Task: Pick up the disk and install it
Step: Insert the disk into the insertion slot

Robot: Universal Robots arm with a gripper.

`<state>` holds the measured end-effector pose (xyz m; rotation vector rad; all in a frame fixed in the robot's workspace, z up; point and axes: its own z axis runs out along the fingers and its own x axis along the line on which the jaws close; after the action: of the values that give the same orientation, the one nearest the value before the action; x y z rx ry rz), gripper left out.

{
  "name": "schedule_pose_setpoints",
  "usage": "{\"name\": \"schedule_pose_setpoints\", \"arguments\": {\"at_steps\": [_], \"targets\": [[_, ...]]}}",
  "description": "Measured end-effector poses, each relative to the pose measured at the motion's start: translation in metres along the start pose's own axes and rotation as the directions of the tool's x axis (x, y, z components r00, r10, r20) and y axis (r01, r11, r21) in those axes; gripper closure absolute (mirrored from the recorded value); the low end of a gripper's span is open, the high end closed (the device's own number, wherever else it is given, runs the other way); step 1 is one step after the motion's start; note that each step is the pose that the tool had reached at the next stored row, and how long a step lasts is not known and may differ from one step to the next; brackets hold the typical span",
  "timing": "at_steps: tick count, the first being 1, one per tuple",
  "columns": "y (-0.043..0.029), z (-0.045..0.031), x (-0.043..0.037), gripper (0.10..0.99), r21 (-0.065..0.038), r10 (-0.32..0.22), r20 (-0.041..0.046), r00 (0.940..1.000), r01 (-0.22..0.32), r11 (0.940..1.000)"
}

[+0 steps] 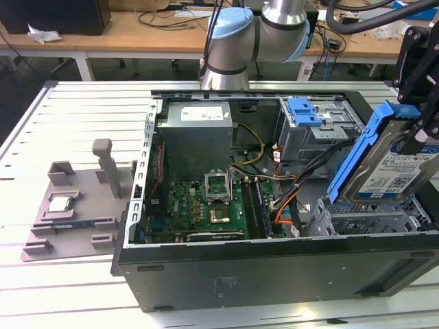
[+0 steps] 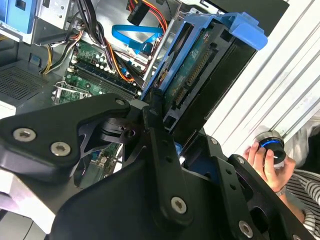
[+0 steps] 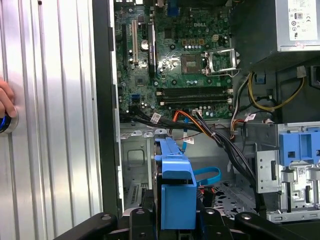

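**One disk (image 1: 387, 168) aloft over the open computer case (image 1: 274, 271)**

Several things crowd the case, which lies on the slotted surface (image 1: 68, 110). Inside are a motherboard (image 1: 206, 205), a power supply (image 1: 199, 130) and a grey cage with a blue latch (image 1: 309, 113). A tangle of black and orange cables (image 1: 291, 195) runs just beside the perforated drive bay (image 1: 374, 219) at the exterior view's right. Outside the case, toward that view's left, a grey fixture (image 1: 68, 226) carries a small square chip (image 1: 60, 203).

The second wrist view adds a person's fingers (image 2: 256, 156) on a round knob (image 2: 271, 142) beyond the case wall. It also shows a looped blue ribbon cable (image 2: 131, 32) inside. The first wrist view looks along the disk's blue rail (image 3: 172, 185) edge-on, with the bay's bare metal beyond it.

The hand (image 1: 420, 133) is closed on the upper end of the disk. The disk hangs tilted, label facing out, with its lower end at the bay's top rim. Whether they touch cannot be told.
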<state>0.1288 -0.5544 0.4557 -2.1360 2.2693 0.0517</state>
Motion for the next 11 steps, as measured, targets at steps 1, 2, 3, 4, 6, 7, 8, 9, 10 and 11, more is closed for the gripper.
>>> {"name": "schedule_pose_setpoints", "arguments": {"at_steps": [1, 2, 3, 4, 6, 7, 8, 9, 10, 11], "targets": [[0.0000, 0.0000, 0.0000, 0.718, 0.000, 0.000, 0.0000, 1.0000, 0.000, 1.0000], [0.0000, 0.0000, 0.0000, 0.718, 0.000, 0.000, 0.0000, 1.0000, 0.000, 1.0000], [0.0000, 0.0001, 0.0000, 0.718, 0.000, 0.000, 0.0000, 1.0000, 0.000, 1.0000], [0.0000, 0.0002, 0.0000, 0.718, 0.000, 0.000, 0.0001, 1.0000, 0.000, 1.0000], [0.0000, 0.0027, -0.0001, 0.718, 0.000, -0.004, -0.0026, 1.0000, 0.004, 1.0000], [0.0000, 0.0035, -0.0001, 0.718, 0.000, -0.005, -0.0029, 1.0000, 0.005, 1.0000], [0.0000, 0.0043, -0.0001, 0.718, 0.000, -0.010, -0.0031, 0.9999, 0.010, 0.9999], [0.0000, 0.0051, -0.0001, 0.718, -0.001, -0.023, -0.0031, 0.9997, 0.023, 0.9997], [0.0000, 0.0055, -0.0001, 0.718, -0.001, -0.028, -0.0032, 0.9996, 0.028, 0.9996], [0.0000, 0.0058, -0.0001, 0.718, -0.001, -0.032, -0.0032, 0.9995, 0.032, 0.9995]]}}
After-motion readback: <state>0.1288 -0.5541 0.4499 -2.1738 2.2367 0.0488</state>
